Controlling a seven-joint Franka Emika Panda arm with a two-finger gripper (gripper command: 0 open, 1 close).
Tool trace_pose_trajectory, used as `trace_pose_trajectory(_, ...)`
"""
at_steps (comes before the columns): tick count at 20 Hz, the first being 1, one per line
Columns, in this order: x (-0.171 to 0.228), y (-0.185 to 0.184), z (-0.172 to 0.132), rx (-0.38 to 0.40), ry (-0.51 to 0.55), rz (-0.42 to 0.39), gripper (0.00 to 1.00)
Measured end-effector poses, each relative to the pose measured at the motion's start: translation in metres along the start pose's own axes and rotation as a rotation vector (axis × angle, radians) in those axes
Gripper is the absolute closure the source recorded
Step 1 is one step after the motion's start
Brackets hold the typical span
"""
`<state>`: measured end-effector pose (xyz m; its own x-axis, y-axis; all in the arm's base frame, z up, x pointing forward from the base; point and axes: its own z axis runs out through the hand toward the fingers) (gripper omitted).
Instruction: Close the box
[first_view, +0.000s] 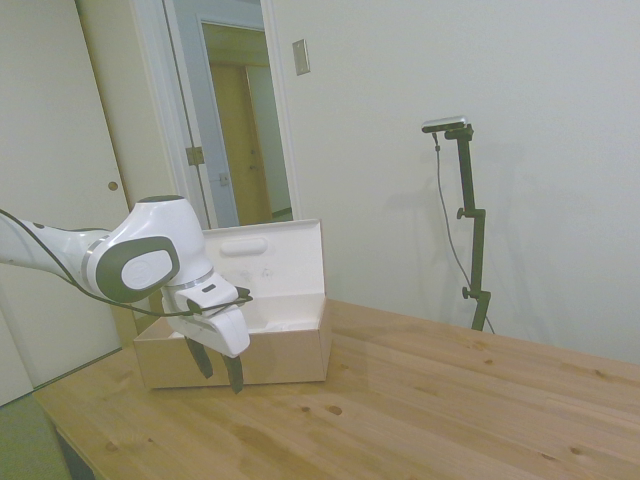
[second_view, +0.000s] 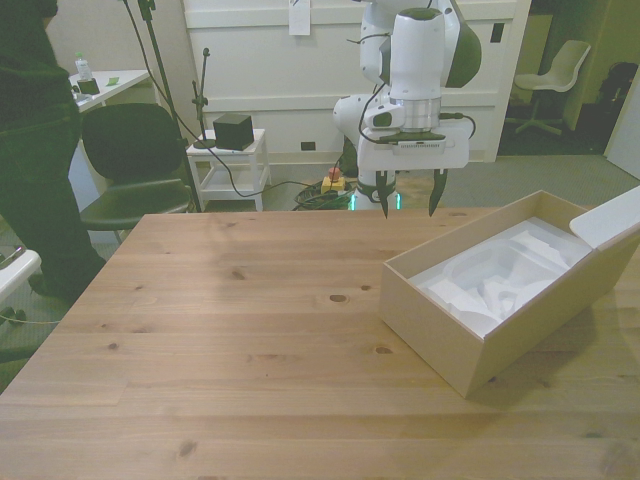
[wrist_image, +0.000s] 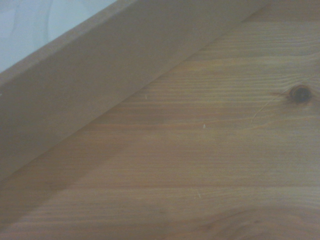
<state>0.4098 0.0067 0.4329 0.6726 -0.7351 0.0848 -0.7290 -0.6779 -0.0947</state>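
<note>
The large rectangular cardboard box (first_view: 235, 350), tan-brown outside and white inside, rests on the pale knotty wooden counter (second_view: 240, 330) toward the front view's right, its hinged white-lined lid (first_view: 265, 262) standing roughly upright along the far long side, an oval raised mark visible on its inner face in the side view. White moulded packing fills the box's well. The white arm's two-finger gripper (second_view: 410, 205) hangs above the counter with its dark jaws spread apart and holding nothing, short of the box and not touching it; in the side view it sits in front of the box's near wall, and the wrist view shows that tan wall (wrist_image: 100, 75) running diagonally beside bare wood. The step in hand appears to be the approach, with the closing itself not yet begun. To do it well, the gripper would likely need to rise over the open well and get behind the lid's upper edge, then press it forward and down about the hinge in an arc rather than shoving straight, since a light cardboard box may slide on smooth wood. Pushing near the middle of the lid's edge should keep it from twisting. Beyond the counter, the room holds a black office chair (second_view: 135, 160), a small white side cart (second_view: 230, 165) carrying a black cube, and a person in dark clothes (second_view: 35, 130) at the front view's left.
</note>
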Motion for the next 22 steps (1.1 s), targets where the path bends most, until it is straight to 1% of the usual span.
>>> trace_pose_trajectory(4,-0.006,-0.007,-0.002,0.003,0.003,-0.028,0.00)
trace_pose_trajectory(9,-0.016,-0.036,-0.032,0.043,0.048,-0.077,0.00)
trace_pose_trajectory(11,-0.022,-0.048,-0.053,0.058,0.067,-0.097,0.00)
trace_pose_trajectory(16,-0.036,-0.073,-0.121,0.100,0.107,-0.136,0.00)
trace_pose_trajectory(22,-0.047,-0.090,-0.199,0.167,0.156,-0.166,0.00)
